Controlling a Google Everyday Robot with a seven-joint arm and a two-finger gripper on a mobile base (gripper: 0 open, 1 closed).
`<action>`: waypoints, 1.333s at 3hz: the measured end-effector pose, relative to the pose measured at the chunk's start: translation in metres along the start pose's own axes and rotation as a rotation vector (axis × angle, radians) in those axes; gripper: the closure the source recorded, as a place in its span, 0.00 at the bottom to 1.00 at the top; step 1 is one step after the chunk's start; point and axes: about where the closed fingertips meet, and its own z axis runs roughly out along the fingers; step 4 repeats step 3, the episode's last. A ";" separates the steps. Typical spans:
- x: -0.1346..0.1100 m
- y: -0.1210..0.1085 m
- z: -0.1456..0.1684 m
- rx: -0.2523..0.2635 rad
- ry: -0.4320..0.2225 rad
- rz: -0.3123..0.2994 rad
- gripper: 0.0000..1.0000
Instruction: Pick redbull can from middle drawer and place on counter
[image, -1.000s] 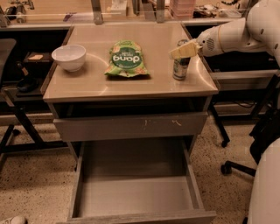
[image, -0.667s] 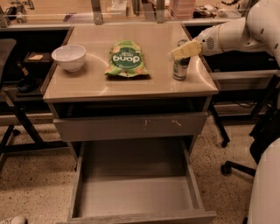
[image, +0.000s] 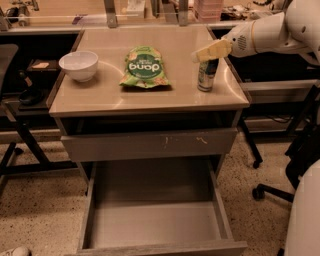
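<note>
We see the redbull can standing upright on the table, near its right edge and towards the front. The tool hangs right over the can's top, its pale yellow tip pointing left and slightly down. It comes in from the right on the white arm. The tool's lower edge overlaps the can's top in this view, and we cannot tell whether they touch. The tool is fully open, and it has hold of nothing.

To the left of the can, about mid-table, a green snack bag lies flat. Farther left, near the table's left edge, sits a white bowl, well apart from the can.

Below the tabletop we see a grey drawer front with pale scratch marks. Under it the middle drawer stands pulled out towards us, its side walls and plain grey floor in view. The cabinet stands on a speckled floor, and part of a chair base shows at the right.
</note>
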 end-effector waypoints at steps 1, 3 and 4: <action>-0.062 -0.004 -0.052 0.129 -0.053 -0.090 0.00; -0.147 0.001 -0.144 0.364 -0.092 -0.211 0.00; -0.147 0.001 -0.144 0.364 -0.092 -0.211 0.00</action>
